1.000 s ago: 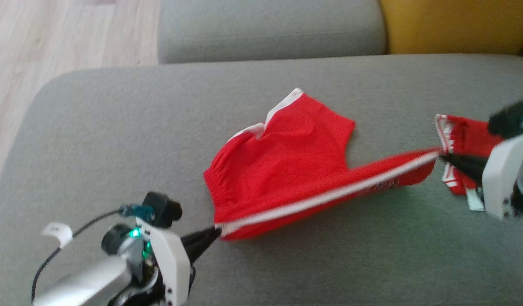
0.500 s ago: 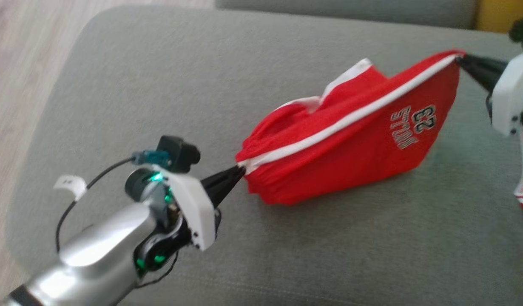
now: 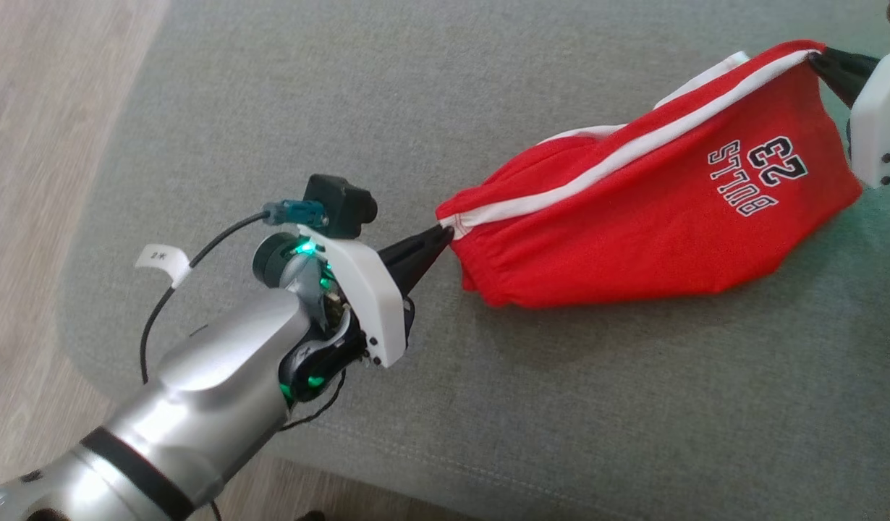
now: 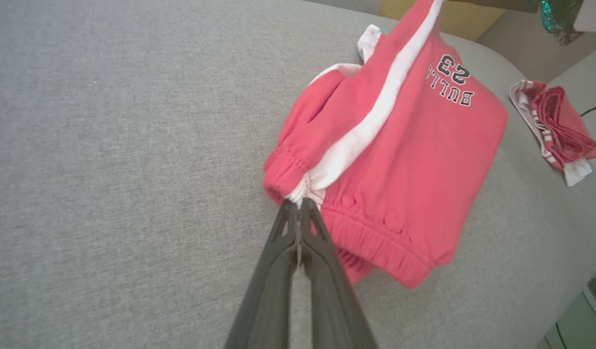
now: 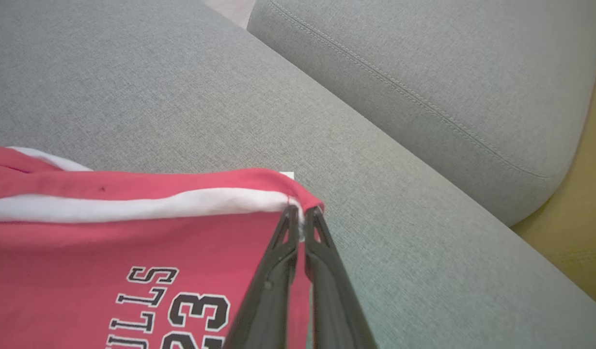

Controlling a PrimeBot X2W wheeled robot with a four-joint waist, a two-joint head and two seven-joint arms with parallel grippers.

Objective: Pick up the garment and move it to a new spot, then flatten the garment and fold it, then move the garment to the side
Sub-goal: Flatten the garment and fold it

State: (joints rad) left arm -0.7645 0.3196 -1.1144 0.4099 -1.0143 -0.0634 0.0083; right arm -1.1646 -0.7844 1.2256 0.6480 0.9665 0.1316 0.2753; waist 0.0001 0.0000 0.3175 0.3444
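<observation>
Left claw (image 3: 446,232), right claw (image 3: 819,55) pinch red shorts (image 3: 633,217); print "BULLS 23".

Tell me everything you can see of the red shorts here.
The red shorts look like soft knit: gathered elastic waistband, white side stripe, black-and-white BULLS 23 print. They hang stretched along the stripe, the left hand pinching the waistband end, the right hand the hem end; the sagging lower edge seems to touch the grey cushion.

Red garment (image 4: 414,160) — waistband in left jaws.
</observation>
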